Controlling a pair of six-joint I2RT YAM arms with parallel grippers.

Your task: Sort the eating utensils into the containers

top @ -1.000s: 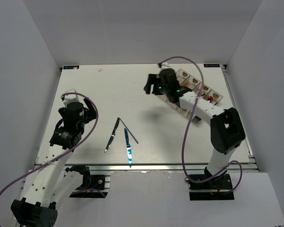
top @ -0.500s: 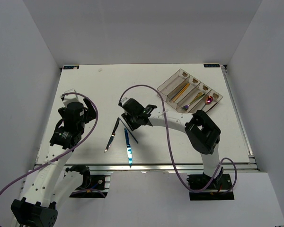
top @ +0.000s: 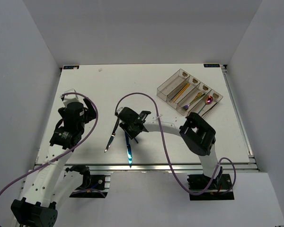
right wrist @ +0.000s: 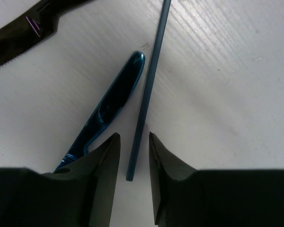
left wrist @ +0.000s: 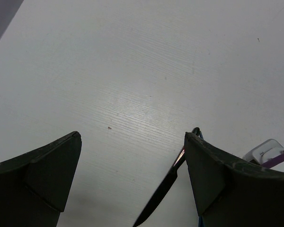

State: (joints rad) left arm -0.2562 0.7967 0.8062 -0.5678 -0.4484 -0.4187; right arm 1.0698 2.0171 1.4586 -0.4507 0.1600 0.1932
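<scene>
A thin dark blue chopstick [right wrist: 145, 90] lies on the white table, and its near end sits between the fingers of my right gripper [right wrist: 133, 142]. The jaws are open a little, with a gap on each side of the stick. A shiny blue knife [right wrist: 111, 106] lies just left of the stick and also shows in the top view [top: 128, 149]. A black knife [top: 111, 137] lies left of that. In the top view my right gripper [top: 128, 126] covers most of the chopstick. My left gripper [left wrist: 132, 156] is wide open and empty, hovering left of the black knife [left wrist: 163, 191].
The smoky clear four-compartment tray [top: 166, 85] stands at the back right. It holds a gold utensil [top: 181, 91], a gold and purple one [top: 195, 100] and a purple spoon [top: 208, 100]. A purple cable loops over the right arm.
My right arm has swung from the tray down to the table's middle and lowered over the chopstick's end. The left arm has not moved.
</scene>
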